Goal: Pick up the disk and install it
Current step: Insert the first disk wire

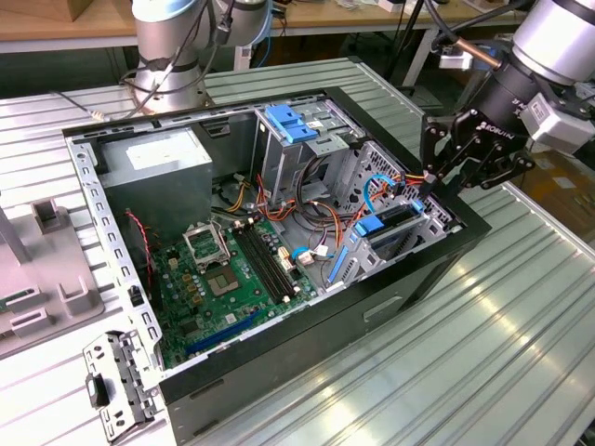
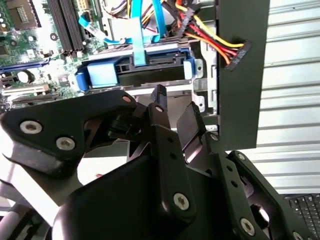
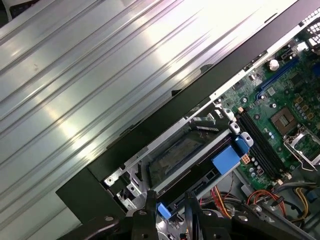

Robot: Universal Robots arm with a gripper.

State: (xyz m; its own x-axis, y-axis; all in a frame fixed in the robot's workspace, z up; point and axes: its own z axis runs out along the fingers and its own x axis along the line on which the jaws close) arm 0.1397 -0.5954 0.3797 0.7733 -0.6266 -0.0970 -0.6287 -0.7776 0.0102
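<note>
The disk (image 1: pixel 392 226) stands on edge in the metal drive bay at the corner of the open computer case (image 1: pixel 372 307) on the exterior view's right. Its blue carrier rail (image 2: pixel 102 74) and blue tab (image 3: pixel 227 159) show in both wrist views, along with the disk's dark body (image 3: pixel 182 150). My gripper (image 1: pixel 433 181) hovers just above the bay's outer end, over the case wall. The fingers (image 2: pixel 159 95) stand a little apart, and nothing is between them in the second wrist view. My gripper (image 3: pixel 171 204) is not around the disk. A blue ribbon cable (image 2: pixel 138 30) runs onto the disk.
A black connector on red and yellow wires (image 2: pixel 236 52) hangs beside the bay. Inside the case are the green motherboard (image 1: pixel 223 274), a grey power-supply box (image 1: pixel 153 177) and a light-blue bracket (image 1: pixel 291 121). A loose metal bracket (image 1: pixel 116 386) lies on the ribbed table (image 1: pixel 483 353).
</note>
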